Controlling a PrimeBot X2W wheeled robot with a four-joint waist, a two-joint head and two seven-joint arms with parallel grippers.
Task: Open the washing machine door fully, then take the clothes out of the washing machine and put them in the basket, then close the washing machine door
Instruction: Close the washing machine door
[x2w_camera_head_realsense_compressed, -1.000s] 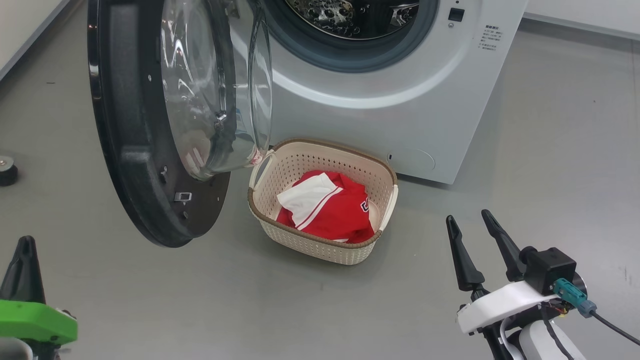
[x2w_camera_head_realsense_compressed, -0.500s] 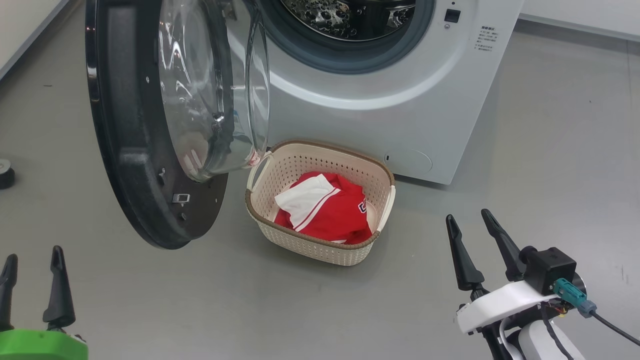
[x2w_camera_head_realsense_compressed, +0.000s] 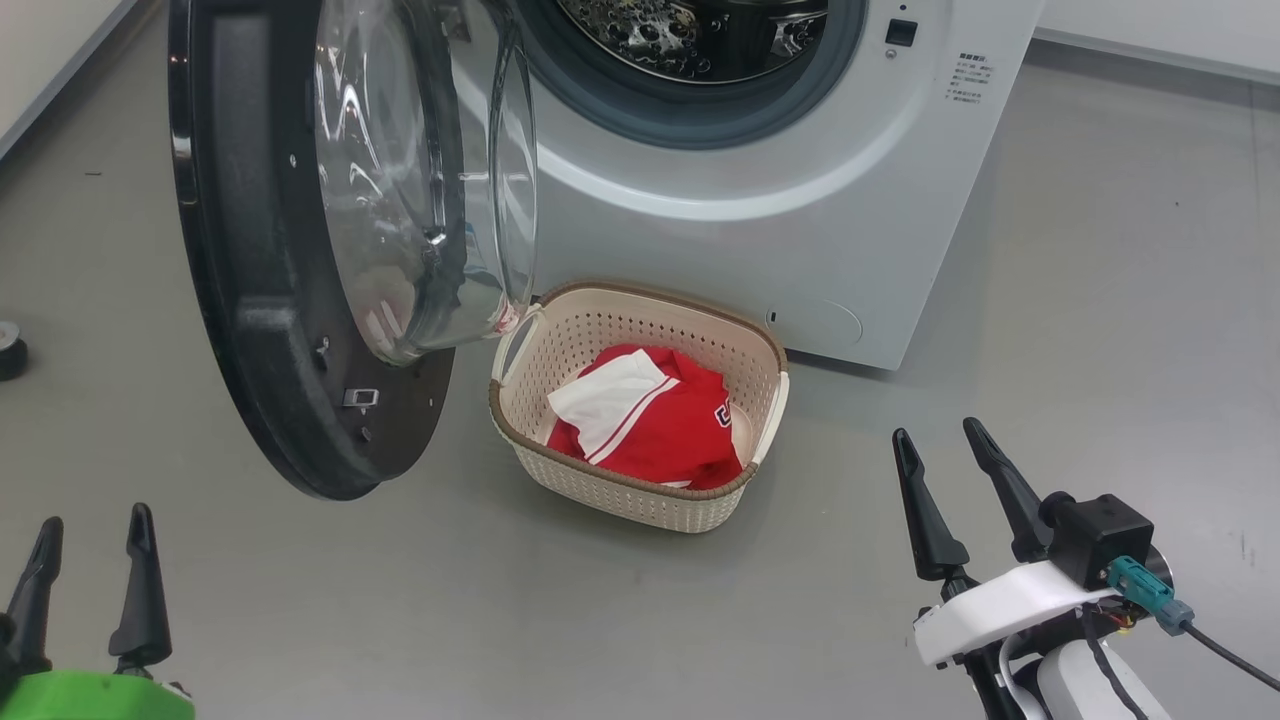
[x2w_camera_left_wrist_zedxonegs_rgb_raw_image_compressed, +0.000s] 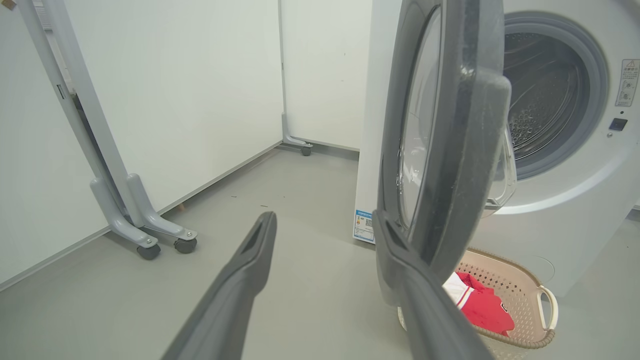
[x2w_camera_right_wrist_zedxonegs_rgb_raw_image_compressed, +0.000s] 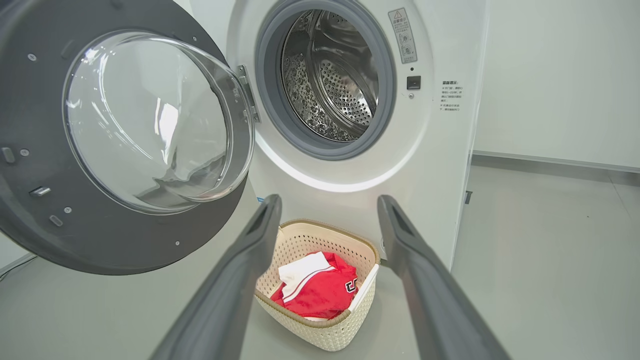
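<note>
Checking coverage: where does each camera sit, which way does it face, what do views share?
Head view: on the head, facing forward and down at the washing machine door and basket; left gripper and right gripper low, open.
Left wrist view: along its fingers, at the door edge-on.
Right wrist view: along its fingers, at the drum and basket.
All share door, basket, red clothes.

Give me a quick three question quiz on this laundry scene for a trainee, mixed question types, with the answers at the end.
1. True or false: the clothes lie in the basket.
2. The washing machine door is: A shut, B swung open, C off its hinge.
3. Fill in: the left claw and the right claw both have jaws standing ___.
Key: 1 true; 2 B; 3 open.
</note>
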